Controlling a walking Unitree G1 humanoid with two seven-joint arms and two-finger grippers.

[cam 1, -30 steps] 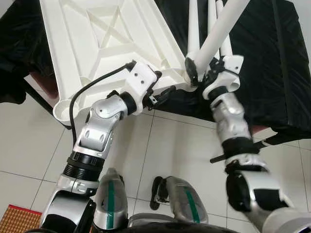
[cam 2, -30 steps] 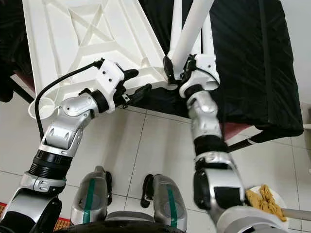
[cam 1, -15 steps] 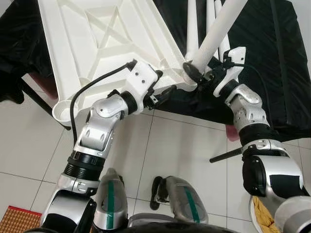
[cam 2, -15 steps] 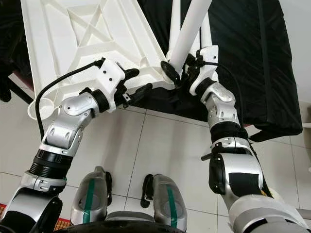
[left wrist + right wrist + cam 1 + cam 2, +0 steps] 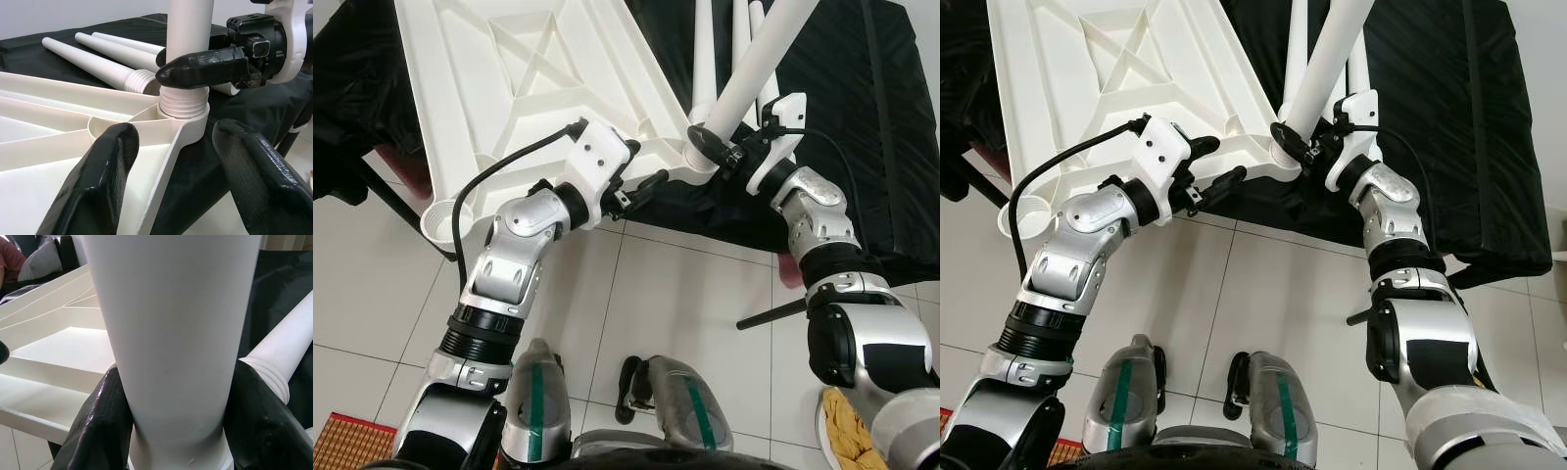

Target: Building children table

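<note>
An upturned white table top (image 5: 509, 88) lies on a black-covered surface. A white leg (image 5: 754, 69) stands tilted in the top's near corner socket (image 5: 183, 105), threaded end down. My right gripper (image 5: 713, 149) is shut on the leg just above the socket, with the black fingers (image 5: 105, 421) on both sides of it. My left gripper (image 5: 176, 134) is open, its fingers straddling the table top's edge close to that corner without touching the leg. Spare white legs (image 5: 98, 63) lie on the cloth behind the socket.
Black cloth (image 5: 862, 147) covers the support under the table top. Pale floor tiles (image 5: 685, 304) run below, with my own feet at the bottom. A black rod (image 5: 769, 313) sticks out under the cloth. A yellow rag (image 5: 847, 431) sits lower right, a red-edged mat (image 5: 342, 441) lower left.
My right elbow has swung out to the right and the wrist has turned, while the gripper stays on the leg at the socket. The left arm has not moved.
</note>
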